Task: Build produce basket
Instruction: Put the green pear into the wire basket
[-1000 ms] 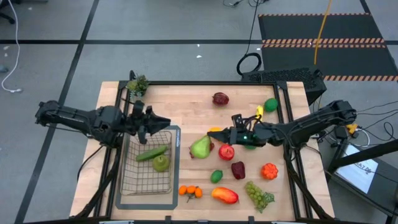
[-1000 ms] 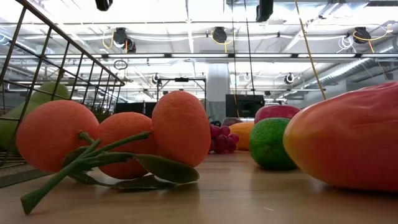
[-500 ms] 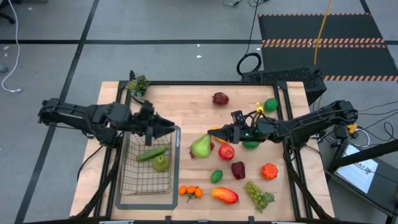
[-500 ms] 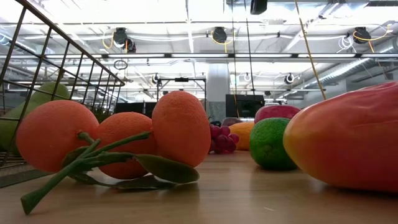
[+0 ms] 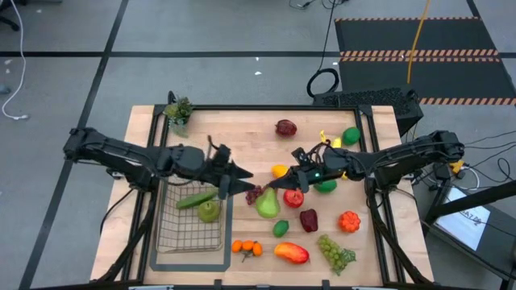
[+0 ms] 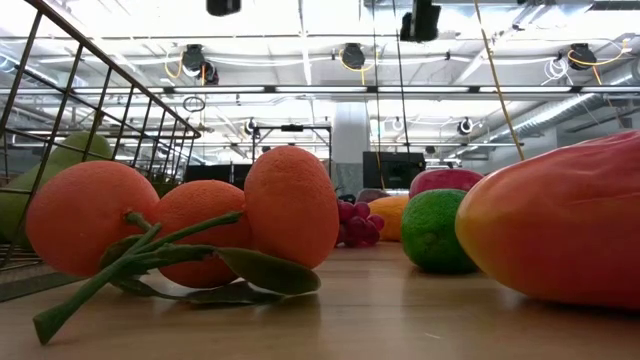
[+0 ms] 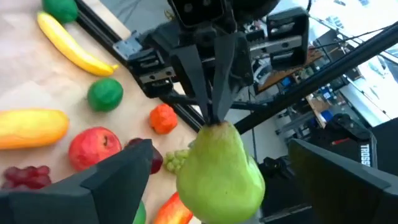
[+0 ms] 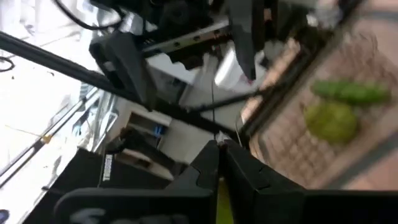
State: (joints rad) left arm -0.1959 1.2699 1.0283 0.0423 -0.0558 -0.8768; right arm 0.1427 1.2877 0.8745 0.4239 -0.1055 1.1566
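- Two grippers meet over the middle of the high view: the right gripper (image 5: pixel 272 183) pinches the stem of a green pear (image 5: pixel 267 203) with its fingers together, and the left gripper (image 5: pixel 244 179) faces it from the left with its fingers spread wide, one on each side of the pear in the left wrist view (not touching it).
- The basket (image 5: pixel 192 234) sits at lower left on a grey mat (image 5: pixel 227 173), holding a cucumber (image 5: pixel 196 198) and a second green pear (image 5: pixel 209 211).
- Crowding the pear: purple grapes (image 5: pixel 255 194) just left of it, a red apple (image 5: pixel 293 197) just right, a yellow-orange mango (image 5: pixel 280 171) above, a lime (image 5: pixel 280 228) below.
- Farther right lie a banana (image 5: pixel 330 140), green grapes (image 5: pixel 335 251) and an orange-red fruit (image 5: pixel 348 221); the oranges (image 5: pixel 247 248) and a red-orange mango (image 5: pixel 291 253) sit along the bottom edge.
- A potted sprig (image 5: pixel 178 109) stands at the table's upper left corner.
- Open board shows in the upper middle, apart from one dark red fruit (image 5: pixel 285 127).
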